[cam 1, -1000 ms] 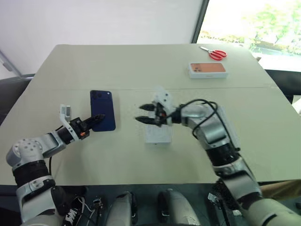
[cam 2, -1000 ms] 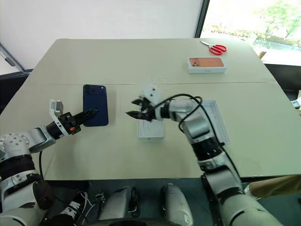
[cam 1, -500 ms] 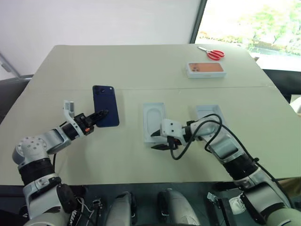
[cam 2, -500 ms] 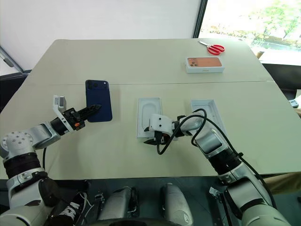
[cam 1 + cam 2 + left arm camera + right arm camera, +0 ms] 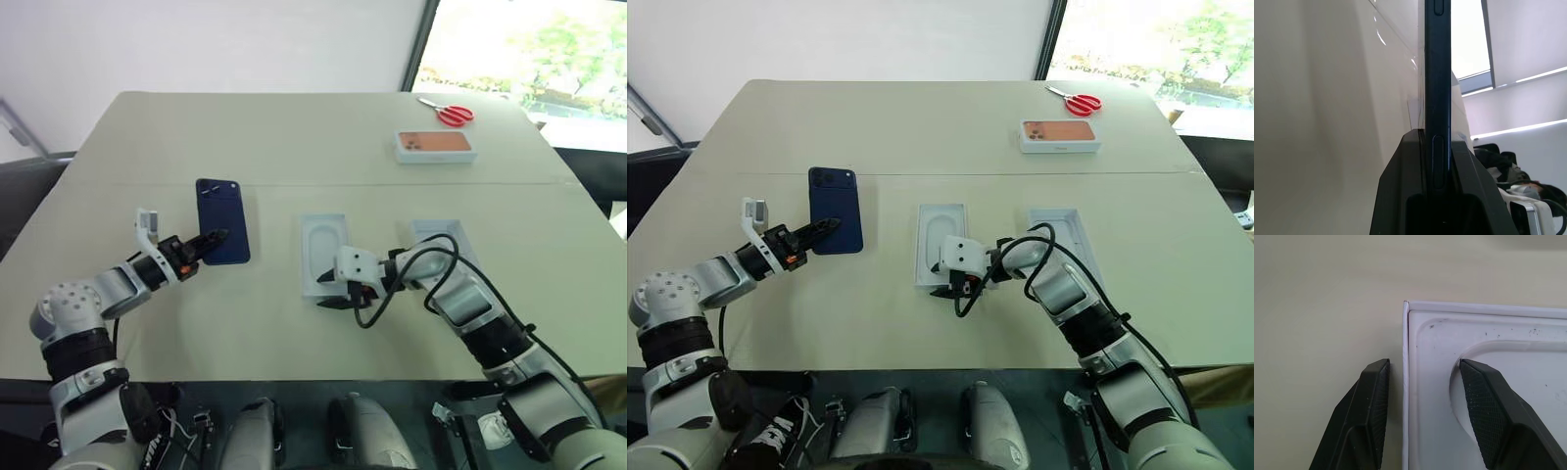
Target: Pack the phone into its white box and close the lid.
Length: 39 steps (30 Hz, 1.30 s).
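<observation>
While the left gripper (image 5: 217, 238) is clamped on the left edge of the phone (image 5: 221, 234), the phone stands raised off the table (image 5: 294, 137) at the left, its dark blue back and corner camera cluster facing the head camera. From the left wrist, the phone (image 5: 1437, 73) appears edge-on, pinched between the two black fingers (image 5: 1410, 196). At the middle of the table lies the white box (image 5: 324, 256), holding a white insert with an oval recess. The right gripper (image 5: 333, 304) sits low at the box's near end, pointing left. From the right wrist, its jaws stand apart astride the box wall (image 5: 1406, 382), one finger (image 5: 1369, 411) outside on the table and the other over the insert; whether they touch the wall cannot be told. The lid (image 5: 443, 242) lies open side up, just right of the box. Far to the right rest a box printed with an orange phone (image 5: 435, 145) and red scissors (image 5: 449, 112).
</observation>
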Each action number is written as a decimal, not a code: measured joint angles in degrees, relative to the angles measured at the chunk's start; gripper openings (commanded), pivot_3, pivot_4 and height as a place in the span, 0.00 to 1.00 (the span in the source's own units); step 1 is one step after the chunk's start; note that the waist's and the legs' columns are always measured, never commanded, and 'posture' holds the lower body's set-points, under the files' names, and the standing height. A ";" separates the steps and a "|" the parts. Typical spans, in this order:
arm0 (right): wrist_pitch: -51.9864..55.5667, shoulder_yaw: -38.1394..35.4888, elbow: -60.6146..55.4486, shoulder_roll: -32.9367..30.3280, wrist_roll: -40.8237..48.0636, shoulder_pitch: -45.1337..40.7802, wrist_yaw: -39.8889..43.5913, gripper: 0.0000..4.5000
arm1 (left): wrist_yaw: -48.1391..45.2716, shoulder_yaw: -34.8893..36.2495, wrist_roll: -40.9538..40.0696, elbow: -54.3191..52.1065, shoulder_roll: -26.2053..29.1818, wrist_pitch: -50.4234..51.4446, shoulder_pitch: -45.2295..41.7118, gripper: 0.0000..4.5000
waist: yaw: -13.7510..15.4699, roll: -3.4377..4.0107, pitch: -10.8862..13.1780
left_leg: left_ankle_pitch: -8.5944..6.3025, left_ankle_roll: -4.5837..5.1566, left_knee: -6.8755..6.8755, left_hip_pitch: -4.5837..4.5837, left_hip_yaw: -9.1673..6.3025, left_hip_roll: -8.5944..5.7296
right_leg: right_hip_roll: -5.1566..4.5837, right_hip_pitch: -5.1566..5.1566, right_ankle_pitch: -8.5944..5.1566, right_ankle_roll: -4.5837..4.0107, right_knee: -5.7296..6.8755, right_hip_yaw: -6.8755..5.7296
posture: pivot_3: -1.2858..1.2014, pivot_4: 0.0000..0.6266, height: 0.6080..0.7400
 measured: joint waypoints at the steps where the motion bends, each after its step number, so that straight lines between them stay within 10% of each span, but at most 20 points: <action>1: 0.00 -0.01 0.00 -0.02 0.00 0.00 0.03 0.52 | 0.00 -0.06 0.00 0.04 0.00 -0.27 0.01 0.00 | 0.08 0.00 0.00 | 0.00 0.00 0.00 0.00 0.00 0.00 | 0.00 0.00 0.00 0.00 0.00 0.00 | 0.52 0.24 1.00; 5: -0.20 -0.01 0.00 -0.03 -0.09 0.00 -0.16 0.52 | 0.06 -0.38 0.00 0.29 0.00 -0.52 0.01 0.00 | 0.08 0.00 0.00 | 0.00 0.00 0.01 0.00 0.01 0.00 | -0.01 0.01 0.00 0.00 -0.01 0.00 | 0.52 0.24 1.00; 8: -0.60 -0.07 0.05 0.10 -0.23 0.00 -0.86 0.23 | 0.07 -0.44 -0.01 0.29 0.00 -0.71 0.05 0.00 | 0.05 0.00 0.00 | 0.00 0.00 0.01 0.00 0.00 0.00 | -0.01 0.01 0.00 0.00 0.00 0.00 | 0.52 0.24 1.00; 36: 1.22 0.93 8.93 14.82 -6.89 -5.19 -14.22 0.23 | 1.19 -0.21 -1.17 2.95 2.46 -1.23 -0.68 0.00 | -1.54 -0.07 -0.04 | 0.05 -0.09 0.08 0.15 0.00 0.12 | 0.10 0.16 0.01 -0.01 0.10 -0.06 | 0.52 0.24 1.00; 39: 1.16 1.12 9.06 14.37 -6.46 -4.90 -12.41 0.56 | 1.19 -0.23 -1.19 3.15 2.46 -1.28 -0.81 0.00 | -1.53 -0.07 -0.04 | 0.05 -0.09 0.07 0.15 0.00 0.12 | 0.09 0.15 0.01 -0.01 0.09 -0.07 | 0.52 0.24 1.00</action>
